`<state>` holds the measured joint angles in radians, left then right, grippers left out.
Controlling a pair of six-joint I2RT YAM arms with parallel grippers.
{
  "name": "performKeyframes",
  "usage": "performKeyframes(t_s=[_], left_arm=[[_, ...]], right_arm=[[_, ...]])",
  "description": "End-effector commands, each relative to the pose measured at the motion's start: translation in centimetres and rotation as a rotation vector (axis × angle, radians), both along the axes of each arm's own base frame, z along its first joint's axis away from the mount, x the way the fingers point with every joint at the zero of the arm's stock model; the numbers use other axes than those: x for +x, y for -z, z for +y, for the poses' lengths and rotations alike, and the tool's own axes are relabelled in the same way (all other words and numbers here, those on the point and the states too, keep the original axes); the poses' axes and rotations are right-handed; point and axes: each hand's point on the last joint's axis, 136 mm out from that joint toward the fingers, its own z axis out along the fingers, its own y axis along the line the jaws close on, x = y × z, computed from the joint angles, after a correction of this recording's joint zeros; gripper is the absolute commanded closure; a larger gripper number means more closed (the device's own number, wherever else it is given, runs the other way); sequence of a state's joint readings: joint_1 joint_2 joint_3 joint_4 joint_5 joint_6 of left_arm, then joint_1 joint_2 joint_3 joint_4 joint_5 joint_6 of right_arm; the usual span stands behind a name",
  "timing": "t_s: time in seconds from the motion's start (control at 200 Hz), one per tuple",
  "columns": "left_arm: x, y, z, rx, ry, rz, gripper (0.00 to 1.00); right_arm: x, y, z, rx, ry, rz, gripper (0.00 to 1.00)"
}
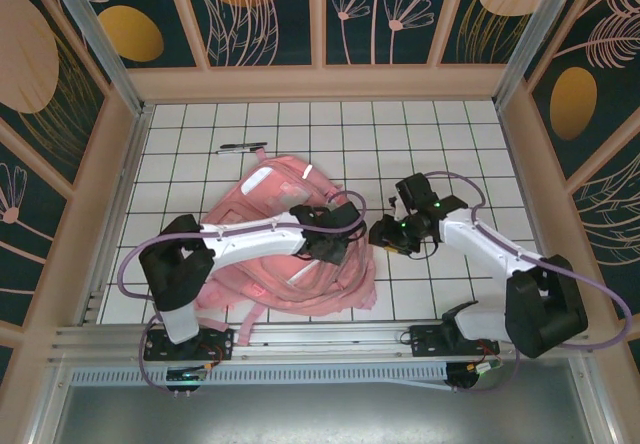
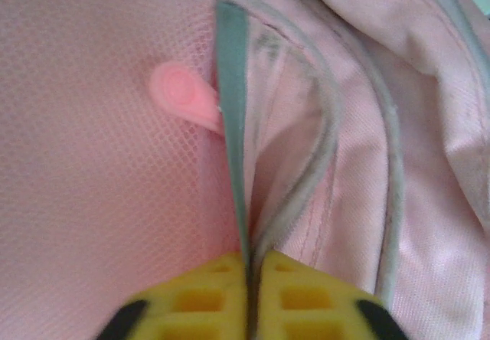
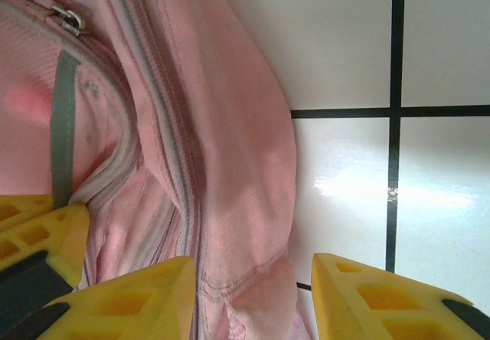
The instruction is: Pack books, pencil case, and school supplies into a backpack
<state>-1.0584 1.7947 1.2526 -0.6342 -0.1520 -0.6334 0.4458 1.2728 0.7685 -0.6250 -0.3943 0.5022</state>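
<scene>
Yellow fingers point(image 2: 191, 305) of your left hand point(image 2: 251, 265) are pressed together with no gap, and they pinch a grey strip point(image 2: 232, 87) on the backpack point(image 1: 270, 264) where that strip meets a grey-piped seam. This hand sits on top of the backpack, toward its right side. Just left of the strip, on the backpack's pink mesh panel, lies a pink teardrop zip pull point(image 2: 184, 95).

Your right hand point(image 3: 253, 267) is at the backpack's right edge. Its jaws are partly apart and straddle a fold of the pink fabric. The fold leans against one finger point(image 3: 130, 302), while the other finger stands clear of it over the desk point(image 3: 444, 64), so you have nothing clamped there. In your right wrist view, the left hand's fingers are just beside this hand, at the grey strip. A metal zip slider point(image 3: 69, 20) sits farther up the backpack's zip line.

The backpack itself lies slumped on the white tiled desk, with its pink straps point(image 1: 250, 309) on its near side. A small white sliver point(image 1: 308, 171) rests on its far part; you cannot tell what it is. Just beyond the backpack's far edge, toward the left, a dark pen point(image 1: 240, 148) with some white lies on the desk.
</scene>
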Motion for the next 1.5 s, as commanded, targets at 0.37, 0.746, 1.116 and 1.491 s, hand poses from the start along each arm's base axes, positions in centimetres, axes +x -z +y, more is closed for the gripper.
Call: performKeyframes(t_s=[0.37,0.746,1.116,1.491], left_arm=[[1.0,-5.6,0.8,-0.288,0.115,0.041,1.0],[3.9,-10.9,2.4,-0.416,0.09,-0.032,1.0],[4.7,-12.0,2.5,-0.443,0.067,-0.06,1.0],[5.5,-12.0,2.3,-0.46,0.052,-0.076,1.0]], right_arm=[[-1.6,-3.9,3.8,0.136,-0.19,-0.075,0.57],[-4.9,-6.5,10.8,0.266,-0.79,-0.641,0.56],[-5.1,-3.3,11.3,0.018,-0.868,-0.701,0.55],[-3.7,-0.8,9.5,-0.327,-0.524,-0.718,0.79]])
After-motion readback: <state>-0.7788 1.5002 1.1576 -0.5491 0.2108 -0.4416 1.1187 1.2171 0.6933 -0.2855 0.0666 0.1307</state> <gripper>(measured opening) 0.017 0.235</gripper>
